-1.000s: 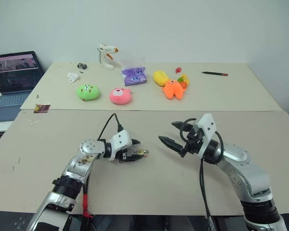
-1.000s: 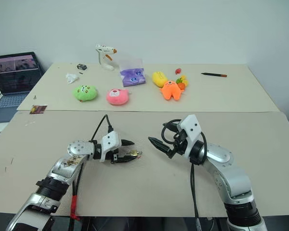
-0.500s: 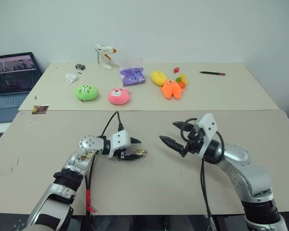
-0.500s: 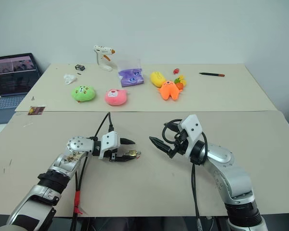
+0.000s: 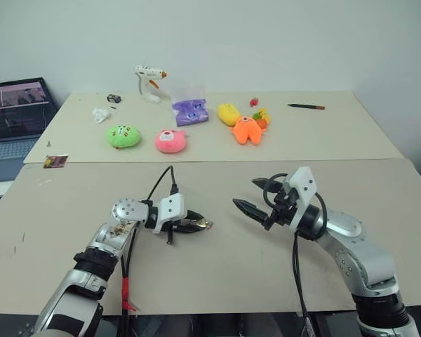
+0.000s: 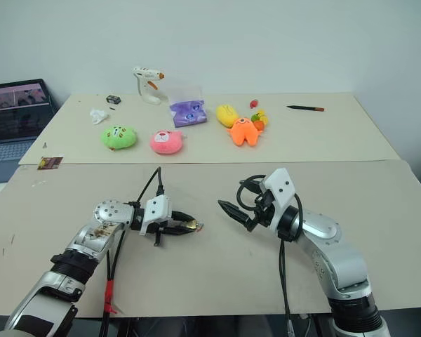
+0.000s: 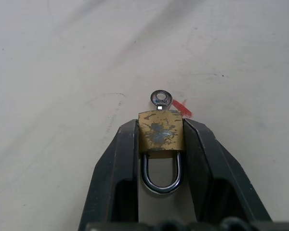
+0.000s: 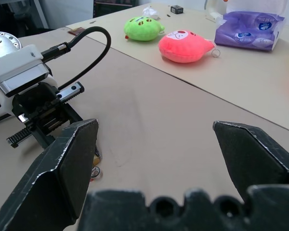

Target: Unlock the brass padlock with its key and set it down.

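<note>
My left claw pinches the small scuffed brass padlock, its silver key poking out at 12 o'clock. My right claw, at 3 o'clock, gapes empty. Next, I judge: grasp and twist the key.

- The brass padlock sits between the left gripper's 2 fingers, which cover both of its side faces.
- The key shows its round bow alone; the blade is hidden inside the lock body.
- A red mark on the table is partly covered by the padlock.
- In the head views the padlock is too small to make out key or shackle.
- The laptop is cut off by the picture's left edge.
- The right gripper's fingers hide part of the left gripper's tip.
</note>
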{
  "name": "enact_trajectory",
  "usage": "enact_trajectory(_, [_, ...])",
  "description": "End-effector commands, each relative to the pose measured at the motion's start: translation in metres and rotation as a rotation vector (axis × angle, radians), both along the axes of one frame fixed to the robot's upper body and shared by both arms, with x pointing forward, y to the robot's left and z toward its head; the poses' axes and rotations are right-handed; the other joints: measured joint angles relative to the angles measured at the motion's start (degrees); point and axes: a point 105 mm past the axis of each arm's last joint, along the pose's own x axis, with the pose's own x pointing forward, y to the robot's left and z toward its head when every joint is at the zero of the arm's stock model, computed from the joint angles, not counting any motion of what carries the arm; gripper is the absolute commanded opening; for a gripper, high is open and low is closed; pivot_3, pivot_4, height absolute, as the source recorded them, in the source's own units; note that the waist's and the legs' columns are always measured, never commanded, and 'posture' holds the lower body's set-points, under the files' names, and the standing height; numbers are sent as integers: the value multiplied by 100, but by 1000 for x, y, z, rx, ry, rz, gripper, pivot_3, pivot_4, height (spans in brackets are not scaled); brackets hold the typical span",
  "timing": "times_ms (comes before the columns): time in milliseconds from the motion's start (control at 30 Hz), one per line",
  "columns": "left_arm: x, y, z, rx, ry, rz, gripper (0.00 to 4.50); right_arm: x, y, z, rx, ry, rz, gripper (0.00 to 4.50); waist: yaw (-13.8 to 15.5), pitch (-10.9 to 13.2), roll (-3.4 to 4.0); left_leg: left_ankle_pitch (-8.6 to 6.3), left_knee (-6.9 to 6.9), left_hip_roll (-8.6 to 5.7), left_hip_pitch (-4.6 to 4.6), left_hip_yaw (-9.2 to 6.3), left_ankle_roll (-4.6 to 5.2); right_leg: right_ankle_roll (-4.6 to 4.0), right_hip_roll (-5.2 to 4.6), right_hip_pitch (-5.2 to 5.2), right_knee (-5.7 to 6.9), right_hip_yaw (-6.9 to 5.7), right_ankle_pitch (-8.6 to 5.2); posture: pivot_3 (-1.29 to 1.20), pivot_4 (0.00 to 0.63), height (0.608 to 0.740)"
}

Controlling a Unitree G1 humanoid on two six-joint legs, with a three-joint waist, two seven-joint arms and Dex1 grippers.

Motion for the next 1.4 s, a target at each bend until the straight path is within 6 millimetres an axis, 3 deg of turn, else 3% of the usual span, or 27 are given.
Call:
enact_trajectory(33, [-2, 8, -20, 76, 63, 32, 805, -2, -2, 17, 15, -78, -5, 4500, 2, 0, 0, 0, 0, 0, 0, 0, -1, 0, 0, 0, 0, 0, 0, 0, 150, 740])
enact_trajectory(133, [4, 0, -11, 34, 59, 38, 805, -2, -2, 16, 11, -76, 0, 4500, 25, 0, 0, 1, 2, -1, 0, 0, -1, 0, -1, 2, -1, -1, 0, 0, 150, 740])
enact_trajectory(233, [9, -11, 18, -100, 110, 18, 805, -3, -2, 16, 4, -73, 11, 4500, 70, 0, -1, 0, 5, -2, -1, 0, 0, 0, -1, 4, -1, -2, 0, 0, 150, 740])
enact_trajectory(300, [26, -15, 58, -176, -88, 6, 805, -4, -5, 16, -12, -63, 21, 4500, 103, 4, -3, 0, 9, -3, -8, -2, 1, 1, 1, -3, 1, -8, 0, 0, 150, 740])
enact_trajectory(333, [30, -16, 68, -191, -147, 4, 805, -4, -6, 16, -16, -60, 24, 4500, 116, 8, -9, 2, 11, -4, -18, -2, -2, 0, 1, -12, 2, -12, 0, 0, 150, 740])
enact_trajectory(400, [37, -12, 82, -77, -464, -46, 805, -3, -12, 16, -26, -52, 24, 4500, 131, 9, -12, 25, 11, -3, -23, -5, -41, 0, -2, -15, -2, -11, 0, 0, 150, 740])
enact_trajectory(467, [42, -5, 101, -93, -679, -9, 805, 1, -21, 14, -45, -29, 13, 4500, 121, 9, -11, 24, 5, -3, -23, -4, -42, -1, -7, -13, -11, -4, 1, 0, 150, 740])
enact_trajectory(567, [39, 2, 114, -113, -869, 10, 805, 6, -32, 13, -61, -7, -7, 4500, 100, 9, -11, 20, -7, -2, -21, -1, -36, -2, -9, -15, -23, 2, 1, 0, 150, 740])
enact_trajectory(633, [24, 4, 127, -147, -1050, -27, 805, 12, -41, 13, -52, 31, -31, 4500, 108, 9, -11, 20, -14, -3, -23, -1, -35, -2, -9, -19, -28, 0, 1, 0, 150, 740])
enact_trajectory(700, [16, 5, 131, -140, -1163, -39, 805, 16, -49, 13, -45, 57, -46, 4500, 127, 9, -11, 21, -24, -2, -24, -1, -35, -2, -10, -21, -34, 0, 1, 0, 150, 740])
enact_trajectory(833, [-3, 12, 128, -119, -1341, -82, 805, 0, -45, 23, 73, 183, 94, 4500, 149, 9, -10, 21, -29, -1, -28, -3, -35, -2, -9, -14, -58, -2, 1, 0, 150, 740])
enact_trajectory(933, [-7, 3, 127, -139, -1392, -105, 805, -18, -23, 31, 86, 220, 258, 4500, 170, 9, -10, 19, -30, -1, -28, -3, -31, -1, -11, -9, -62, -4, 2, 0, 150, 740])
enact_trajectory(1133, [-17, -8, 120, -152, -1423, -149, 805, -37, 7, 38, 79, 236, 431, 4500, 144, 9, -11, 16, -31, 0, -28, -3, -27, -1, -11, -9, -59, -7, 2, 0, 150, 740])
enact_trajectory(1367, [-35, -23, 113, -194, -1415, -171, 805, -33, 21, 32, 60, 209, 420, 4500, 146, 9, -11, 14, -30, -3, -29, -1, -22, 1, -15, -10, -60, -8, 3, 0, 150, 740])
enact_trajectory(1400, [-36, -24, 112, -198, -1410, -167, 805, -32, 22, 32, 58, 205, 414, 3979, 157, 9, -11, 14, -30, -3, -29, -2, -23, 1, -15, -10, -60, -9, 3, 0, 150, 740])
